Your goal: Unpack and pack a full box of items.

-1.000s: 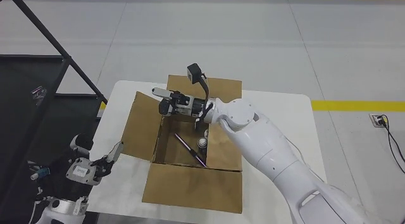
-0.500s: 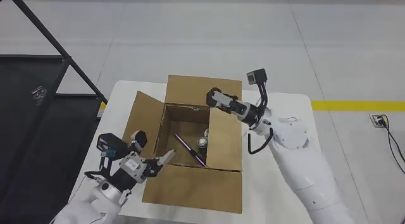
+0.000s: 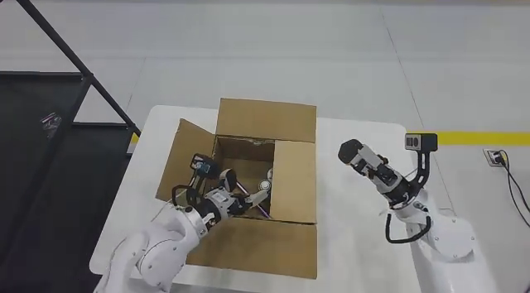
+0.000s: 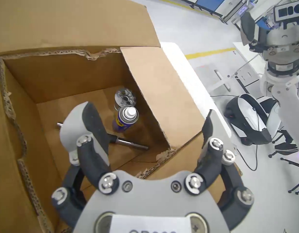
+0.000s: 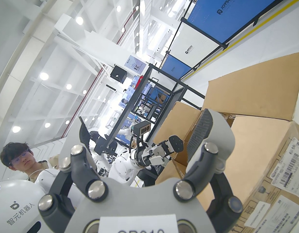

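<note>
One white table point(image 3: 339, 227) holds an open brown box point(image 3: 265, 119). The left gripper point(image 4: 149, 122) hangs over it, fingers wide apart; the right gripper point(image 5: 144, 127), also wide, is beside. Inside are a spray can point(image 4: 125, 120) and thin rod point(image 4: 131, 144)

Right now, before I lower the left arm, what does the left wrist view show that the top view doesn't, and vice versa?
Left wrist view: a round holed metal part just behind the upright spray can, and the left gripper plainly open. Top view: the white table on all sides and the near flap folded outward. Both: the cardboard box, the can, the metal rod on its floor, and the right gripper clear of the box.
</note>
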